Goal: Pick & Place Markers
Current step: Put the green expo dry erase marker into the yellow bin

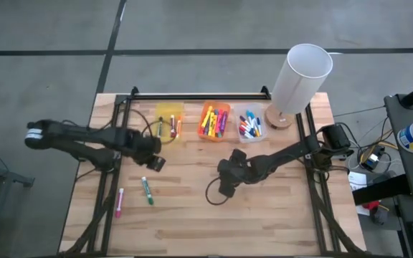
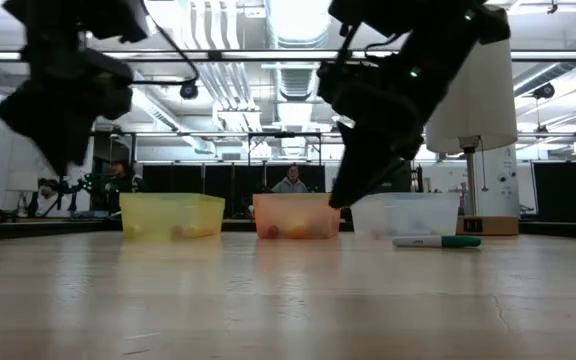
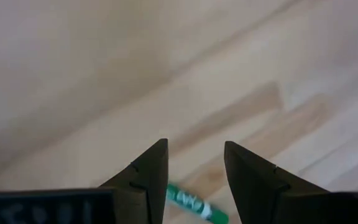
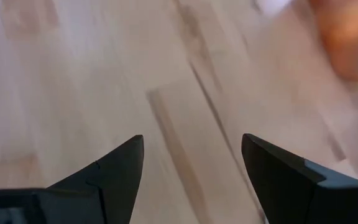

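Nearing completion: most markers (image 1: 213,122) lying sorted in bins (image 1: 214,110), green marker (image 1: 148,190) and pink marker (image 1: 119,203) waiting on desk (image 1: 185,215). Left tool (image 1: 155,163) hovering open, empty, above green; right tool (image 1: 226,190) gaping empty mid-desk.

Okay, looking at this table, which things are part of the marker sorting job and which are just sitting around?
Job: green marker, pink marker, yellow bin, orange bin, clear bin, left gripper, open, above the green marker.
Just lying about: white cylinder, wooden table.

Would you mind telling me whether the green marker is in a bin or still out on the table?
Out: the green marker lies flat on the bare table, apart from the bins.
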Available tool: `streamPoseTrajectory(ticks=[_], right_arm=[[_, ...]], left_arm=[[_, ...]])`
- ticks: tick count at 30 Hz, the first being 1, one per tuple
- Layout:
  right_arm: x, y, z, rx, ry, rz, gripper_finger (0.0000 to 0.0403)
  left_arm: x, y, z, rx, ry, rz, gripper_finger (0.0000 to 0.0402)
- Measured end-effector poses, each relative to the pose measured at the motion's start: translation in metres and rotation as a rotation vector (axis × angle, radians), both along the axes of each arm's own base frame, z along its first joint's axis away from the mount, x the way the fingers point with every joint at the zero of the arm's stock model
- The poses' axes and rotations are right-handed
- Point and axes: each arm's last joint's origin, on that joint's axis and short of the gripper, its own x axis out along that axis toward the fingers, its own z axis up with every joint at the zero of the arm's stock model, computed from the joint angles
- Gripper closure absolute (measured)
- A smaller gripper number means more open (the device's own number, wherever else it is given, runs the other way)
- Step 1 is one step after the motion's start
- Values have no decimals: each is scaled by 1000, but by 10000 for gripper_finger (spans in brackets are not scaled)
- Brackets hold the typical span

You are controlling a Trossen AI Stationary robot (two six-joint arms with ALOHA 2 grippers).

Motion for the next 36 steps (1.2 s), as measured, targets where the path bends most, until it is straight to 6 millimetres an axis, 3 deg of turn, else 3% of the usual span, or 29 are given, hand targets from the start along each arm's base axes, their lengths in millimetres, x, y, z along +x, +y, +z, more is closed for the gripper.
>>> streamPoseTrajectory(ticks=[7,14,22,36], right_arm=[[-2,-1,-2,-9,12,13,142],[3,0,4,-41,7,71,142],[4,1,6,-45,1,76,147],[3,1,4,-49,11,85,149]], left_arm=[[-9,-41,-24,-102,62,75,252],[-19,-65,-31,-112,86,170,252],[-22,-75,-33,-30,34,302,252],[-7,-95,-68,-35,238,288,252]])
